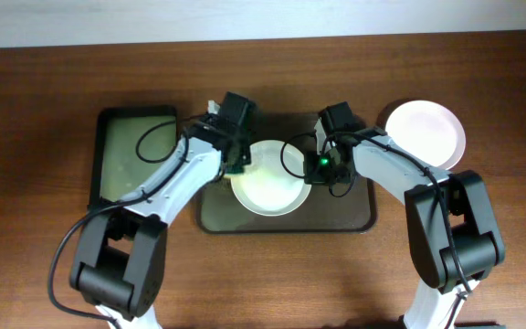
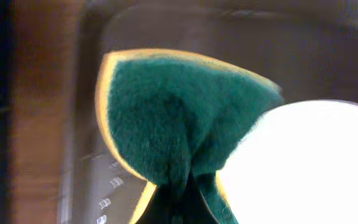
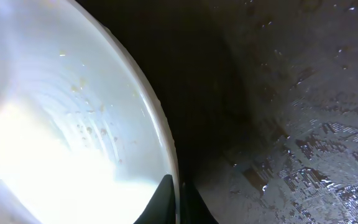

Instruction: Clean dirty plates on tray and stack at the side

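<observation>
A white plate (image 1: 268, 183) is sitting in the middle of the brown tray (image 1: 345, 210), which is lying at the centre of the wooden tabletop (image 1: 44, 73). The right claw (image 1: 320, 164) is reaching in from the plate's right side and pinching its rim. In the right wrist view the thin white edge is running down between the two dark fingers (image 3: 157, 208), so this claw is closed on the plate. The plate's face there is showing small yellowish specks, and the tray floor beside it is glistening.

The left claw (image 1: 237, 157) is hanging over the plate's upper left edge and is clamped on a sponge (image 2: 179, 112). The sponge's green face with a yellow layer behind it is bunching up where the fingers are squeezing it. The sponge is lying against the plate's rim in the blurred left wrist view, but whether it is pressing on the plate cannot be told.

A second plate (image 1: 425, 132) is resting on the tabletop just to the right of the brown tray. A black tray (image 1: 135, 112) with a greenish inside is lying to the left of the brown one.
</observation>
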Robot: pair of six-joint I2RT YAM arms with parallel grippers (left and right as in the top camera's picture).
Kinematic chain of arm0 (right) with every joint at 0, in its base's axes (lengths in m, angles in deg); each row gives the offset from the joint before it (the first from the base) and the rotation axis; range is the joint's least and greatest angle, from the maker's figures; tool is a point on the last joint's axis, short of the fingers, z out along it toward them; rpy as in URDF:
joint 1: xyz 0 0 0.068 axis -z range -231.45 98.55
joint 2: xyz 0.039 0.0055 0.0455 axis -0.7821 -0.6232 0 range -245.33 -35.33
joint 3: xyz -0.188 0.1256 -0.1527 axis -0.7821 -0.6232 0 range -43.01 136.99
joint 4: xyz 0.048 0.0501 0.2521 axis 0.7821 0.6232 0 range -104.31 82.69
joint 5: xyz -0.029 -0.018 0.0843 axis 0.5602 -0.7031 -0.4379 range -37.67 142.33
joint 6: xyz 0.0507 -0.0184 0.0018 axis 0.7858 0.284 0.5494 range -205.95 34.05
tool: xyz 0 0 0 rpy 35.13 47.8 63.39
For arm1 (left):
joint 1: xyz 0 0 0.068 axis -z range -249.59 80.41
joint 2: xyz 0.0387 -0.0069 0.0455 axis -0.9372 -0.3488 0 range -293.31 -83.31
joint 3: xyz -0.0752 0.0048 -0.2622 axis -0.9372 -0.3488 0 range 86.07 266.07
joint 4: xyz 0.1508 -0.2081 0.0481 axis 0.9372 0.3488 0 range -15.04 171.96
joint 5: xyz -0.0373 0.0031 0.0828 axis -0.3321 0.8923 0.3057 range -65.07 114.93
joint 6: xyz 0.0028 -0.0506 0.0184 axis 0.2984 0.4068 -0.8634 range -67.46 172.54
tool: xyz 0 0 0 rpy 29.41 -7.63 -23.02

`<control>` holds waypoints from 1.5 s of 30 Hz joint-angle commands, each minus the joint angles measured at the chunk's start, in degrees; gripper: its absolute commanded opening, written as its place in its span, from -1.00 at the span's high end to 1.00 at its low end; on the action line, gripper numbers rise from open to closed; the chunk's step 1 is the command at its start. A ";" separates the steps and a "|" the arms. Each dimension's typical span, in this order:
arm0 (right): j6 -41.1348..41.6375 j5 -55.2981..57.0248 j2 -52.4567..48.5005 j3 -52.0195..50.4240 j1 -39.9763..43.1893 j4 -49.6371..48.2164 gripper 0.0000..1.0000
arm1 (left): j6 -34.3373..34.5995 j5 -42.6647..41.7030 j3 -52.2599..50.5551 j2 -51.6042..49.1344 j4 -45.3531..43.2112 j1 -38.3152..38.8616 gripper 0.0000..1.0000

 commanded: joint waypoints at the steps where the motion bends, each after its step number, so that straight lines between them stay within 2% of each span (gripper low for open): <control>1: 0.70 5.33 -1.90 -1.38 0.55 0.81 0.92 | 0.96 -17.33 1.07 -0.31 -3.41 0.68 1.00; 6: 0.70 5.33 -1.90 -1.38 0.55 0.81 0.92 | 1.14 -19.10 1.07 -4.85 -4.17 4.35 1.00; 10: 0.68 5.35 -1.90 -1.38 0.55 0.87 0.92 | 1.09 -17.33 1.07 -9.03 -3.91 3.23 1.00; 12: 0.68 5.35 -1.90 -1.38 0.55 1.05 0.92 | 0.94 -7.19 1.07 -9.20 -2.51 2.32 1.00; 14: 0.68 5.38 -1.90 -1.38 0.55 1.07 0.92 | -2.78 2.34 1.09 -9.07 -0.96 1.42 1.00; 18: 0.68 6.45 -1.90 -1.38 0.55 1.20 0.92 | -4.26 17.55 1.16 -6.82 4.33 0.24 1.00; 20: 0.68 6.43 -1.90 -1.33 0.55 1.27 0.92 | -4.26 22.53 1.18 -3.58 5.42 0.24 1.00; 25: -2.60 7.43 -1.88 5.55 0.55 7.26 0.92 | -3.82 21.53 1.18 7.23 5.38 0.24 1.00; 28: -4.52 12.20 -1.42 16.15 0.48 16.61 0.92 | -3.82 16.13 1.18 15.41 5.38 -0.96 1.00; 31: -4.55 25.05 0.66 26.67 -2.60 25.20 0.92 | -3.85 8.02 1.18 18.91 5.88 -7.41 1.00; 35: -6.67 47.23 2.10 39.23 -11.87 33.27 0.92 | -4.17 -1.88 1.18 17.84 10.12 -19.50 1.00; 38: -15.17 68.32 2.10 42.75 -21.18 32.96 0.92 | -4.52 -6.10 1.16 16.28 11.61 -27.74 1.00; 41: -22.67 88.76 2.10 42.75 -28.17 29.94 0.92 | -4.52 -9.14 1.16 13.90 11.21 -31.61 1.00; 43: -29.57 95.45 2.10 42.75 -31.91 26.99 0.92 | -4.52 -9.16 1.16 10.40 11.06 -32.11 1.00; 45: -33.99 96.50 2.10 42.75 -34.32 25.88 0.92 | -4.52 -9.11 1.16 6.51 9.99 -32.13 1.00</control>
